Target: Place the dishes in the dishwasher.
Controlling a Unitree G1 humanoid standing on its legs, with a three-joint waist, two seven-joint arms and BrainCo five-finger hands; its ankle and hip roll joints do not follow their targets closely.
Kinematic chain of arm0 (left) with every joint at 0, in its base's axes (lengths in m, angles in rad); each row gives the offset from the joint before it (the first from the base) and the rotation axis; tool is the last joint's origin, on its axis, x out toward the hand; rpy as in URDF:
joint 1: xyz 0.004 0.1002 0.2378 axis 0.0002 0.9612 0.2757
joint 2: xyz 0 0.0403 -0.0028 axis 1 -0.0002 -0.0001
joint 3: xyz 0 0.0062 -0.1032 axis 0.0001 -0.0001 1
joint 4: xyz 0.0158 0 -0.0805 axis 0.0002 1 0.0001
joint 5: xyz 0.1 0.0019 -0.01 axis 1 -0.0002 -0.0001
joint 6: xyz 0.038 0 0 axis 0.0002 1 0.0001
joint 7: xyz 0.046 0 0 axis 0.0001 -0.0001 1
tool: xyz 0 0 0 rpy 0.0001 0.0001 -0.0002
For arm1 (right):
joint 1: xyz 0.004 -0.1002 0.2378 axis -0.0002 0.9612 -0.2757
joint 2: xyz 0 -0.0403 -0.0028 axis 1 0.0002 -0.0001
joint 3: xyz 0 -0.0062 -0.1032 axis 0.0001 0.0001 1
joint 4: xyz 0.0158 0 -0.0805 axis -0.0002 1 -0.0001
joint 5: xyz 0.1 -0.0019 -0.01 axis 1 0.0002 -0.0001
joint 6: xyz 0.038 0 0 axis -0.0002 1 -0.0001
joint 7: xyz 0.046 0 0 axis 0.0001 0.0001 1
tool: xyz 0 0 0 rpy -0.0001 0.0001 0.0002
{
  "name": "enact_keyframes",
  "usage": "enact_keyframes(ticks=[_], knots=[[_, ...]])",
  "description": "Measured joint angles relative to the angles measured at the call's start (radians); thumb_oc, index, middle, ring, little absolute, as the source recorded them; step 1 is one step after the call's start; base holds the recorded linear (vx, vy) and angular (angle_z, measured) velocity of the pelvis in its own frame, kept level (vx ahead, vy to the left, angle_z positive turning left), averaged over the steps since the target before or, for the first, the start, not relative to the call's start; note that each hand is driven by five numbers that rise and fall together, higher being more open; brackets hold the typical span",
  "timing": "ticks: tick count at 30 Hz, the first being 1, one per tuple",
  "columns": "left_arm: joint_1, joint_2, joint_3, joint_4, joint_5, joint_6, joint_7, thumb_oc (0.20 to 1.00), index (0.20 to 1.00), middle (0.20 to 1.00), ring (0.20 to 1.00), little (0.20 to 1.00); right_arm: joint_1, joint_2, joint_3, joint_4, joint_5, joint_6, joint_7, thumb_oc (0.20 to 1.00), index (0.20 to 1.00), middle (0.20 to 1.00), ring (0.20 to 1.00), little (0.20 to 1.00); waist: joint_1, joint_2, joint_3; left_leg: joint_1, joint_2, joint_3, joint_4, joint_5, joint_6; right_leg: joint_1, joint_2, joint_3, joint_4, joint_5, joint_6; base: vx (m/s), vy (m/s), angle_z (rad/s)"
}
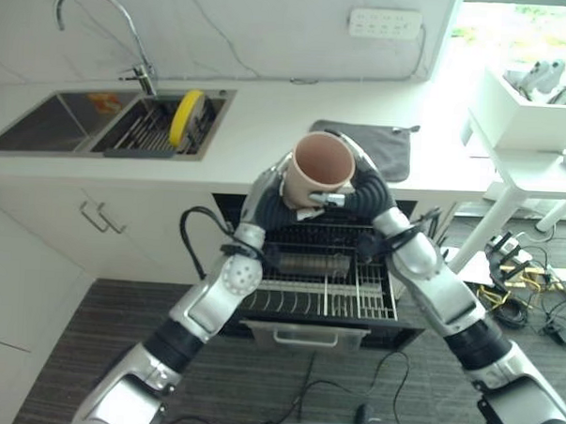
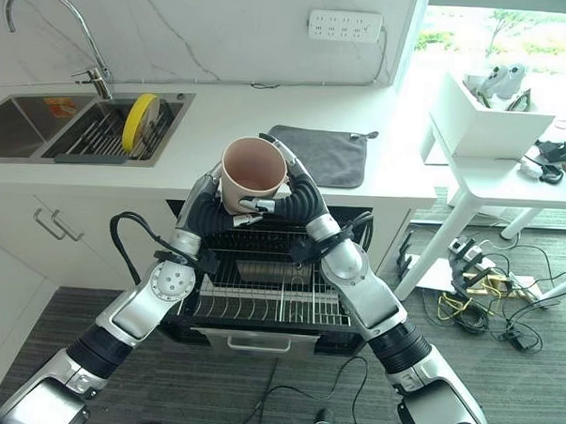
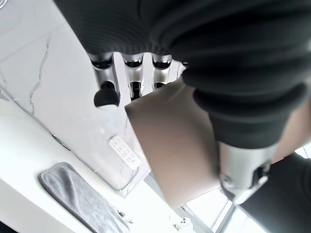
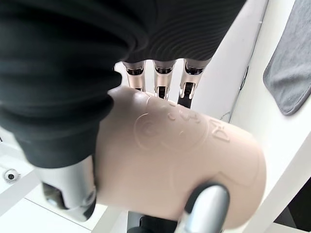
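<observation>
Above the open dishwasher rack (image 2: 261, 286), both hands (image 2: 208, 204) (image 2: 298, 199) clasp the beige cup (image 2: 254, 176).

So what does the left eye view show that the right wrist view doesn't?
The left eye view alone shows the open dishwasher's wire rack, the steel sink with its curved tap, the yellow plate standing in the sink's rack, and the left hand at the cup's side. The right wrist view alone shows the embossed round mark on the cup's wall. Both show the beige cup, the right hand curled round it, and the grey mat on the white counter.
</observation>
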Motion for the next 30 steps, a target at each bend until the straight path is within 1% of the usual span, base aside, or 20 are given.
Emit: enact_keyframes(ticks=[3,8,16,17,20,22,27,29,30], knots=[[0.000,0.000,0.002,0.000,0.000,0.000,0.001,0.200,0.200,0.200,0.200,0.200,-0.019,-0.001,0.000,0.019,-0.044,-0.019,0.000,0.200,0.200,0.200,0.200,0.200,0.000,0.000,0.000,0.000,0.000,0.000,0.000,0.000,0.000,0.001,0.000,0.000,0.000,0.000,0.000,0.00,0.000,0.00],[0.000,0.001,0.002,0.002,0.000,0.000,0.000,0.200,0.200,0.200,0.200,0.200,-0.030,-0.015,0.001,0.024,-0.054,-0.020,0.021,0.200,0.200,0.200,0.200,0.200,0.001,-0.001,0.000,0.000,0.000,-0.001,0.000,0.000,0.000,0.002,0.000,-0.001,0.000,0.000,0.000,0.00,0.000,0.00],[0.000,0.005,0.002,0.007,0.000,0.000,-0.016,0.200,0.200,0.200,0.200,0.200,-0.031,-0.029,0.001,0.026,-0.071,-0.021,0.024,0.200,0.200,0.200,0.200,0.200,0.001,-0.002,0.000,0.000,0.000,-0.001,0.000,0.000,0.000,0.003,0.000,-0.001,0.000,0.000,0.000,0.00,0.000,0.00],[0.000,0.004,0.001,0.007,0.000,0.000,-0.017,1.000,1.000,1.000,1.000,1.000,-0.031,-0.028,0.001,0.026,-0.071,-0.021,0.023,0.200,0.200,0.200,0.200,0.200,0.001,-0.002,0.000,0.000,0.000,-0.001,0.000,0.000,0.000,0.003,0.000,-0.001,0.000,0.000,0.000,0.00,0.000,0.00],[-0.003,-0.002,-0.002,0.012,-0.001,0.001,-0.022,1.000,1.000,1.000,1.000,1.000,-0.029,-0.019,0.005,0.032,-0.062,-0.023,-0.014,0.200,0.200,0.200,0.200,0.200,-0.002,-0.002,0.000,0.001,0.000,-0.001,0.000,0.000,0.000,0.003,0.000,-0.001,0.000,0.000,0.000,0.00,0.000,0.00],[-0.010,-0.007,-0.003,0.012,-0.009,0.001,-0.024,1.000,1.000,1.000,1.000,1.000,-0.029,-0.014,0.004,0.032,-0.031,-0.031,-0.047,0.200,0.200,0.200,0.200,0.200,-0.004,-0.002,0.000,0.002,0.000,-0.001,0.000,0.000,0.000,0.003,0.000,-0.001,0.000,0.000,0.000,0.00,0.000,0.00],[-0.010,-0.009,-0.040,0.049,-0.011,0.025,-0.029,1.000,1.000,1.000,1.000,1.000,-0.029,-0.001,-0.010,0.031,-0.023,-0.082,-0.129,0.200,0.200,0.200,0.200,0.200,-0.008,-0.001,-0.001,0.003,0.000,0.001,0.000,0.000,0.000,0.002,0.000,0.001,0.000,0.000,0.000,0.00,0.000,0.00],[-0.010,-0.014,-0.046,0.066,-0.011,0.024,-0.031,1.000,1.000,1.000,1.000,1.000,-0.024,0.002,-0.017,0.031,-0.007,-0.093,-0.148,0.200,0.200,0.200,0.200,0.200,-0.008,-0.001,-0.001,0.005,0.000,0.001,0.000,0.000,0.000,0.002,0.000,0.002,0.000,0.000,0.000,0.00,0.000,0.00],[-0.009,-0.022,-0.056,0.090,-0.010,0.022,-0.031,1.000,1.000,1.000,1.000,1.000,-0.009,0.015,-0.044,0.029,0.009,-0.120,-0.171,0.200,0.200,0.200,0.200,0.200,-0.008,-0.001,-0.001,0.005,0.000,0.002,0.000,0.000,0.000,0.002,0.000,0.002,0.000,0.000,0.000,0.00,0.000,0.00]])
